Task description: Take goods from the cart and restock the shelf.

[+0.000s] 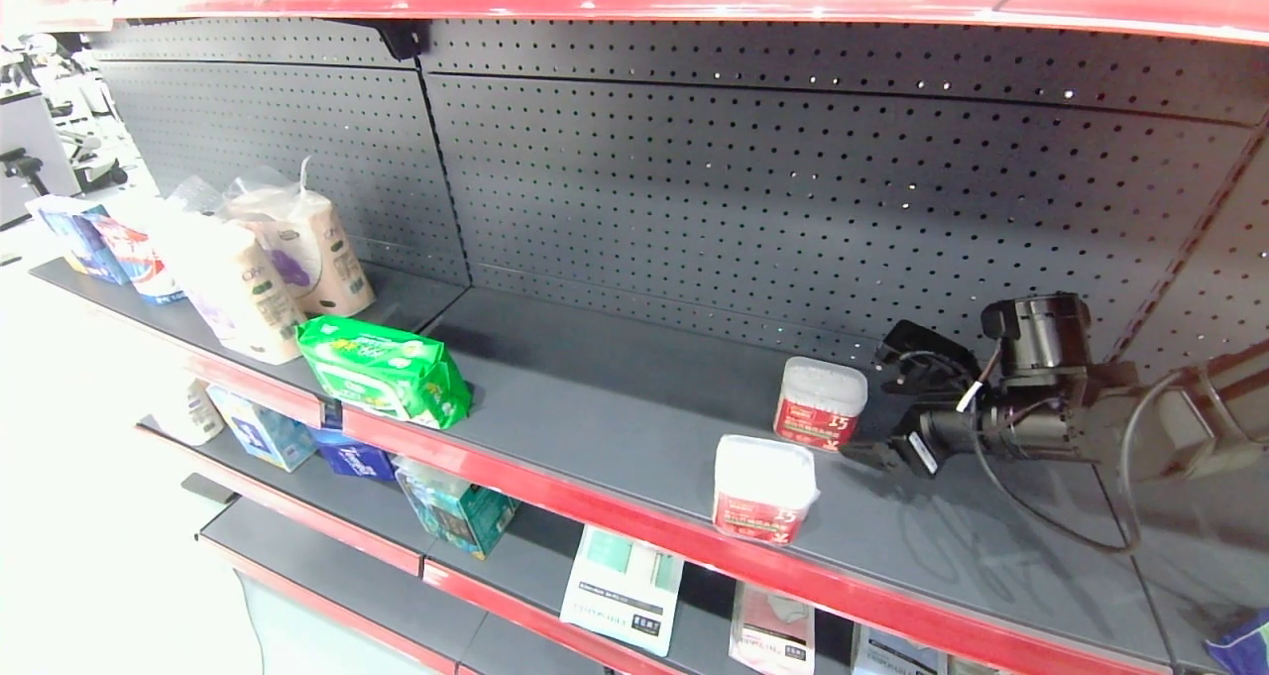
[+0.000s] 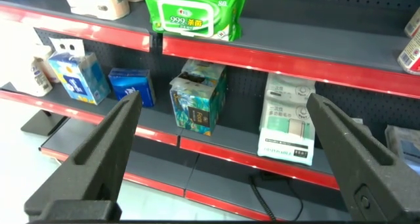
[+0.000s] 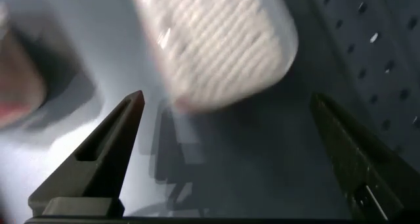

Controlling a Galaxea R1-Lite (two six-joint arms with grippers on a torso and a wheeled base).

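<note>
Right gripper (image 1: 885, 399) gapes wide, just beside a rounded translucent plastic cotton-swab box (image 1: 820, 403) with red label, upright on the grey metal shelf (image 1: 615, 407). Left gripper (image 2: 223, 100) also spread apart.

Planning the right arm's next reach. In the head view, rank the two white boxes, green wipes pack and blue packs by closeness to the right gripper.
From the right gripper:
1. Rear box, just to its left.
2. Front box, at the shelf edge.
3. Green wipes pack, further left.
4. Blue packs, far left end.
</note>
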